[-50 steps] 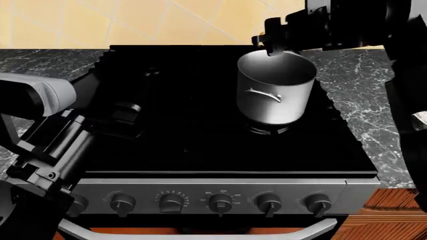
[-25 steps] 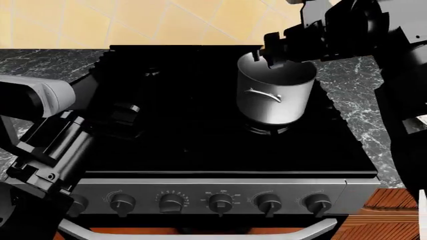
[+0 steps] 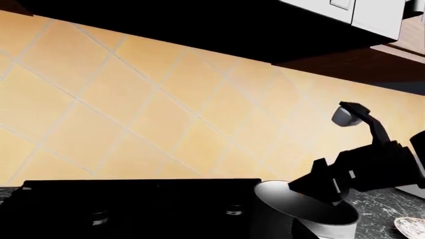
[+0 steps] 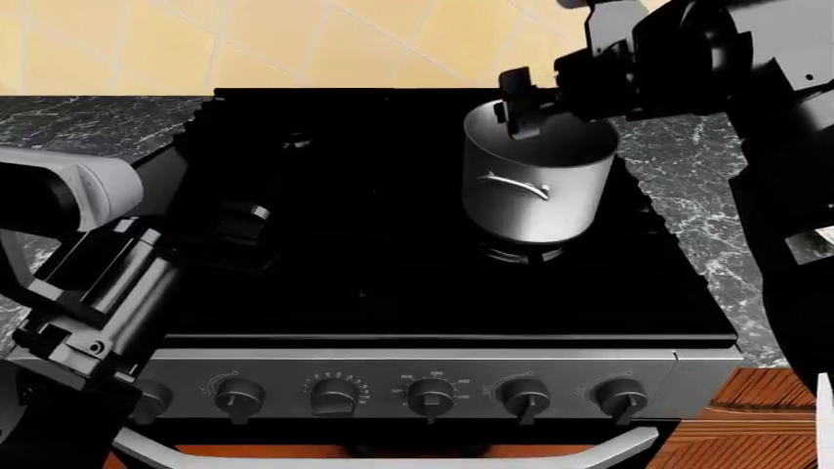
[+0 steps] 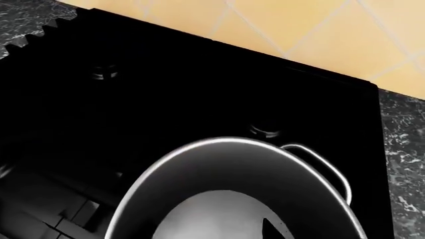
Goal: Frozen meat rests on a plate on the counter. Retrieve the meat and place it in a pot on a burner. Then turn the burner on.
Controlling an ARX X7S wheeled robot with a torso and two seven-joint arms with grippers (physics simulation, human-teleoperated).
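1. The frozen meat is not showing clearly in any view; a small dark shape is lying against the pale floor of the pot (image 5: 232,199) in the right wrist view, but I cannot tell whether that is the meat or a shadow
2. The pot (image 4: 537,174) is standing upright on the burner (image 4: 521,252) at the right rear of the black stove top (image 4: 391,274), with one loop handle facing the robot
3. The right gripper (image 4: 521,107) is hovering directly above the pot's far-left rim, so the pot is lying straight below that hand and the drop path is pointing down into the open mouth
4. The right arm is by far the nearer one to the pot; the left gripper is sitting low at the stove's front left, well apart from the pot, and its fingertips are not showing
5. In the left wrist view the right gripper (image 3: 325,186) is reaching over the pot (image 3: 299,219) rim; its jaws look dark and bunched, and I cannot tell whether they are apart, together or clamped on something
6. The plate (image 3: 411,226) is peeking in on the counter (image 4: 710,176) to the right of the stove
7. The control knobs (image 4: 431,396) along the stove front are waiting untouched, near the left arm, so lighting the burner looks like the step left to do
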